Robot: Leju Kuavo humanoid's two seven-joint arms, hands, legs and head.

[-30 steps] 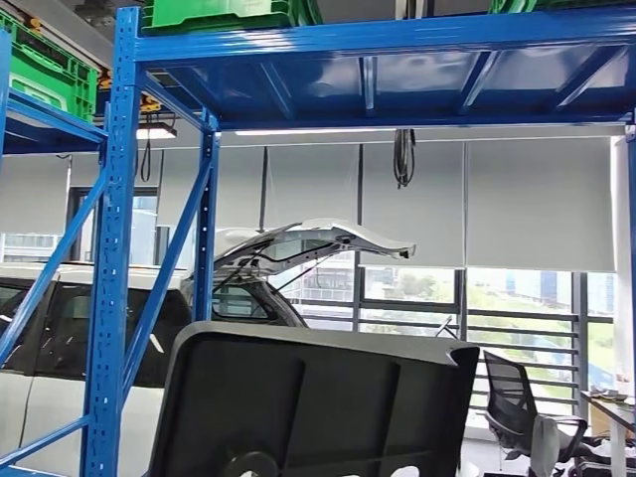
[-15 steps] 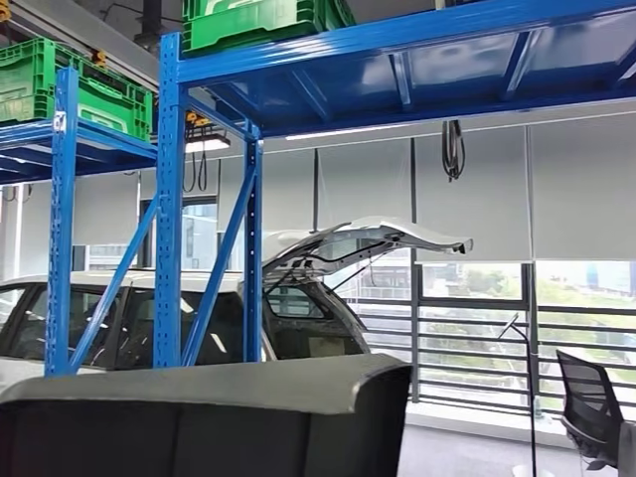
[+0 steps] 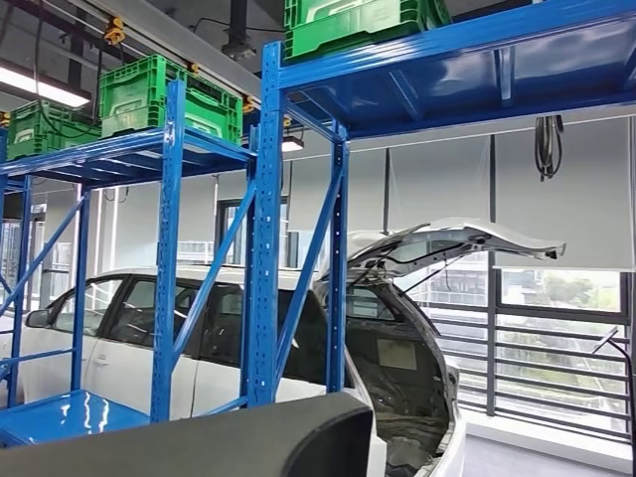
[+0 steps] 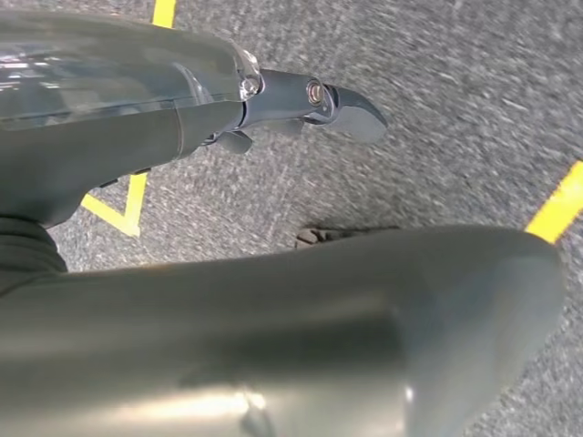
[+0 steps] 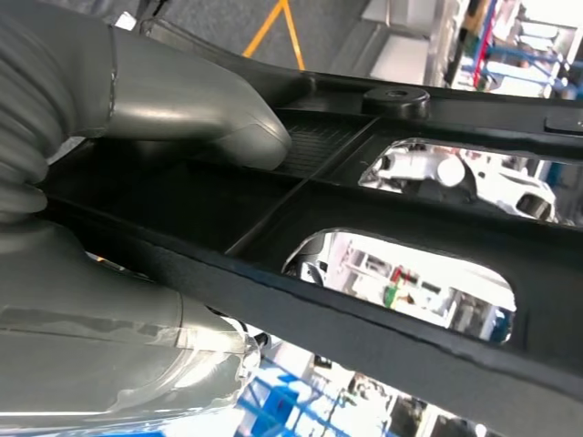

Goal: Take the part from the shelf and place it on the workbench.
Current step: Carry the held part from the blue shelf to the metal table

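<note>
The part [image 3: 225,447] is a large dark grey panel; its curved top edge runs along the bottom of the head view. Close up in the right wrist view, the part [image 5: 413,237] is black, with ribs and cut-out openings. My right hand [image 5: 89,319] grips it: the thumb [image 5: 206,109] presses on one face and the fingers lie against the other. In the left wrist view my left hand [image 4: 138,137] hangs over grey floor, one finger stretched out and the thick thumb [image 4: 275,337] apart from it. Whether it touches the part is hidden.
Blue steel shelf racks [image 3: 264,229] stand ahead and to the left, with green crates [image 3: 172,94] on top. Behind them is a white car [image 3: 150,328] with its tailgate [image 3: 457,243] raised. Yellow lines [image 4: 560,205] mark the grey carpet floor.
The whole head view has swung left, so the racks and car have slid right: the camera turned. The part's top edge sits lower in the picture than before.
</note>
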